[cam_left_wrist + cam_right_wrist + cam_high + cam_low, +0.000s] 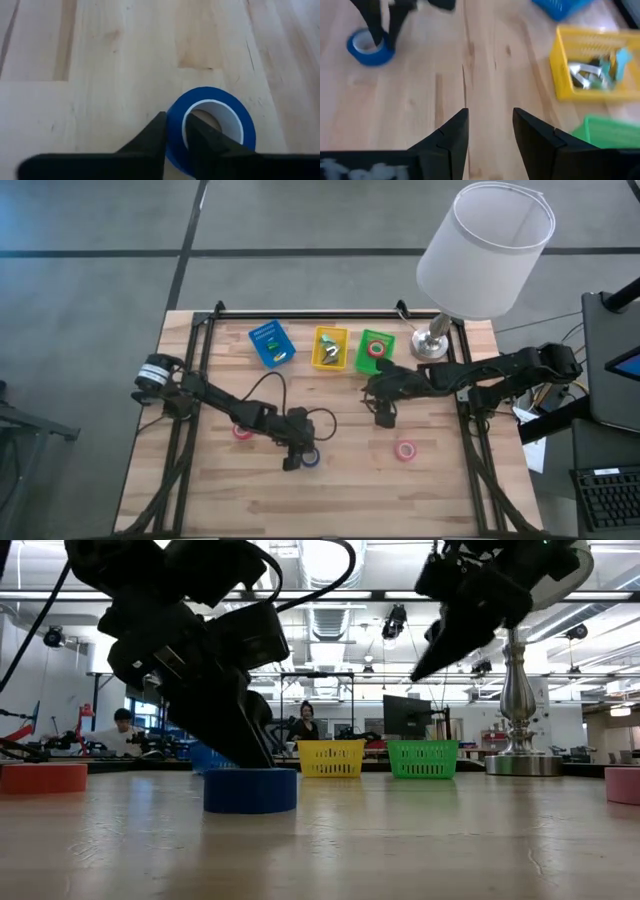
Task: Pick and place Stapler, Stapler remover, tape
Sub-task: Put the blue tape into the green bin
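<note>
Blue bin: stood at the back of the table, leftmost of three; contents could not be made out

Yellow bin: middle of the row; held a tangle of metal and teal pieces, seen clearest in the right wrist view

Green bin: rightmost, just beside the lamp base; held one pink-red tape

Loose tape: one pink roll lay on the boards toward the front right; one red roll lay toward the left, partly under the left arm; one blue roll sat flat near the front centre

Left gripper: down at the blue roll, fingers closed narrowly on its wall, one inside the hole and one outside

Right gripper: raised above mid-table, just in front of the green bin, fingers parted and holding nothing
</note>
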Tool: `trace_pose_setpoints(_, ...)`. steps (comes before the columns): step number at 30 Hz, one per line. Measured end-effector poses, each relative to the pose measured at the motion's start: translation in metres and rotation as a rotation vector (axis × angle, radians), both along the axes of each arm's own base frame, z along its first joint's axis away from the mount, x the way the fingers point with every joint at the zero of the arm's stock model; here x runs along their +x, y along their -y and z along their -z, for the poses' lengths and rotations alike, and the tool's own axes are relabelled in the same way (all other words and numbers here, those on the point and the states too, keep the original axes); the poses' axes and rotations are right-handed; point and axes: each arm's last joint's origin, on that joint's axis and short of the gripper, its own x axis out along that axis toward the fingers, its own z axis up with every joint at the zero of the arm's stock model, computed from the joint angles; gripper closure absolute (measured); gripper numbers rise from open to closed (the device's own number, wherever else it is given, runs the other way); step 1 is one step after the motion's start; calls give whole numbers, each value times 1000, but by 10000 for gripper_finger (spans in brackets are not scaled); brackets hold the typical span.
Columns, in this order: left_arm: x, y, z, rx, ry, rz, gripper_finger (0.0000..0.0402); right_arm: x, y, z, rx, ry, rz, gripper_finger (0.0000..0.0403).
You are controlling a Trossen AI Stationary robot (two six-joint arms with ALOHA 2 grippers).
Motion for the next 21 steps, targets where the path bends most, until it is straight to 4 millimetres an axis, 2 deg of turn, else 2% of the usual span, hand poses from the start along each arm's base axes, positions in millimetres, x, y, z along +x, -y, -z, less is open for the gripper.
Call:
trace_pose_setpoints(3,2,-3,-1,2,3,-9,370,5,-1,-5,-5,67,-38,259)
trace_pose_setpoints(10,11,-23,-6,71,28,-133,367,19,-7,-9,47,198,-234,269)
trace_pose_setpoints(14,23,-38,-19,94,79,-182,350,32,-12,2,78,224,-380,271)
trace_pose_setpoints(21,39,-65,-38,69,139,-279,360,50,-19,33,37,181,-478,270)
